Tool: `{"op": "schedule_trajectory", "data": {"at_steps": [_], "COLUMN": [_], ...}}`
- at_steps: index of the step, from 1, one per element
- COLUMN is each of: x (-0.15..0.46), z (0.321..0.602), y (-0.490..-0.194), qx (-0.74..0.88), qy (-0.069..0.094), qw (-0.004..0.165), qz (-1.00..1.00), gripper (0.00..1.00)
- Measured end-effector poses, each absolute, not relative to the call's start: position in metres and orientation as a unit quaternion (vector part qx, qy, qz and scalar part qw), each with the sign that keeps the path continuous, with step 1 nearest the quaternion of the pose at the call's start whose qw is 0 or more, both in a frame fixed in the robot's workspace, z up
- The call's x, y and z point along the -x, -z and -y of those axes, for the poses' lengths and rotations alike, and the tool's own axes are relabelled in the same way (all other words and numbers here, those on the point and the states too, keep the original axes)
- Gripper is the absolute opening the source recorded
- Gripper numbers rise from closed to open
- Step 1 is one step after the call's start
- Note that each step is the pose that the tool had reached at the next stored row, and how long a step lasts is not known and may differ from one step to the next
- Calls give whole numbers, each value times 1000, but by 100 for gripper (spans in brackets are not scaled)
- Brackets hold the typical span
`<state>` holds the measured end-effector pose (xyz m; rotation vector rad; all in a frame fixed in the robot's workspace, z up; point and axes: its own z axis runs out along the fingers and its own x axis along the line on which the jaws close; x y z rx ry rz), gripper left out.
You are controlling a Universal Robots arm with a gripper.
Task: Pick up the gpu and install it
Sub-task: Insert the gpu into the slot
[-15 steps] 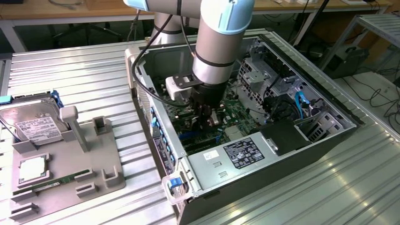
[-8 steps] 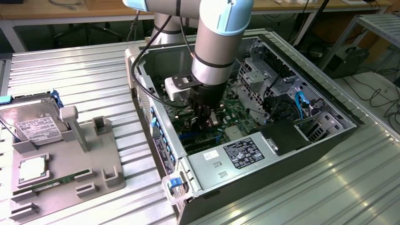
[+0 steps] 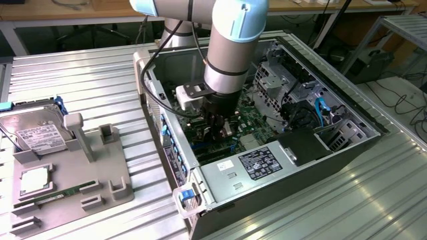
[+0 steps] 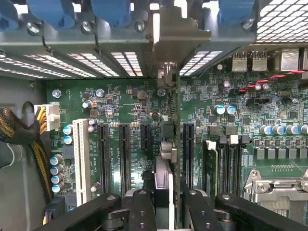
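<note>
The jaws (image 4: 166,202) clamp the gpu (image 4: 169,130) edge-on above the motherboard (image 4: 125,103), at the case's (image 3: 347,155) centre. Risk: if misaligned with its slot, twelve-o'clock bracket could snag.

The computer case (image 3: 267,130) lies open on the metal table (image 3: 100,80). At the exterior view's left sits a parts tray (image 3: 100,170), holding a hard drive (image 3: 37,130).

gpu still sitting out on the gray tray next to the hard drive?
No, the gpu stands on edge between the fingers over the motherboard inside the case, away from the tray.
</note>
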<state>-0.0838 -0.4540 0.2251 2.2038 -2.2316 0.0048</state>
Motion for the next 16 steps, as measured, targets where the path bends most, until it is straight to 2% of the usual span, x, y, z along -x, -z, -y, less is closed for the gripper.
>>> {"op": "schedule_trajectory", "data": {"at_steps": [16], "x": [84], "z": [454], "y": [-218], "qx": [-703], "qy": [-1], "qw": [3], "qz": [712], "gripper": [28]}}
